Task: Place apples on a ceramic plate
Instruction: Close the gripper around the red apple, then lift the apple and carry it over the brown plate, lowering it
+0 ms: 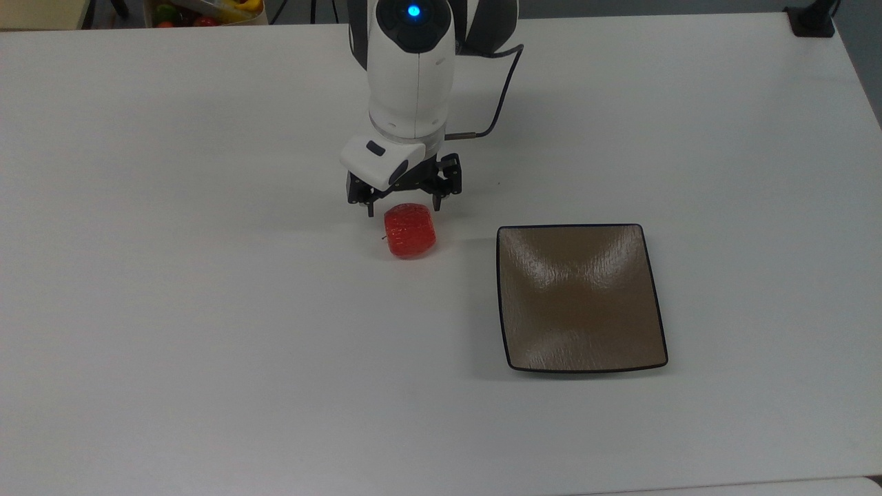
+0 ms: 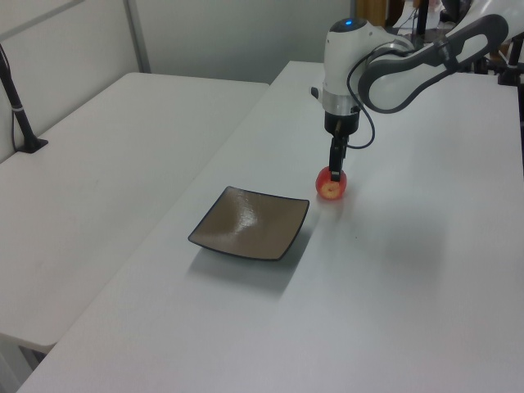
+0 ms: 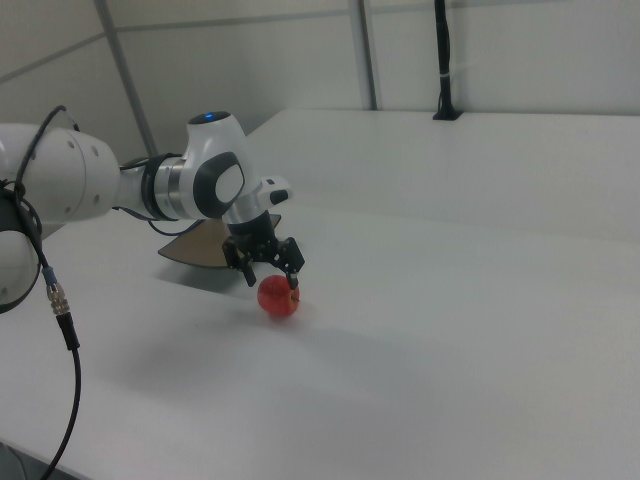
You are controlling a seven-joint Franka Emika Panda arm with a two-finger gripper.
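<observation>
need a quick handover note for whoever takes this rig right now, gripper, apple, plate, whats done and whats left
Gripper: jaws open, just above the apple, one finger to each side of it, nothing held.
Apple: on the white table, off the plate's left edge in the top view, not touching it.
Ceramic plate: nothing on it.
Done: gripper lined up over the apple.
Left: lower, close on the apple, lift, carry it to the plate, release.

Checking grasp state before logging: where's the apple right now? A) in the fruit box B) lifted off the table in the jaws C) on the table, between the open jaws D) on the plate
C: the apple sits on the table, with the gripper open astride its top, and the plate is bare.
</observation>
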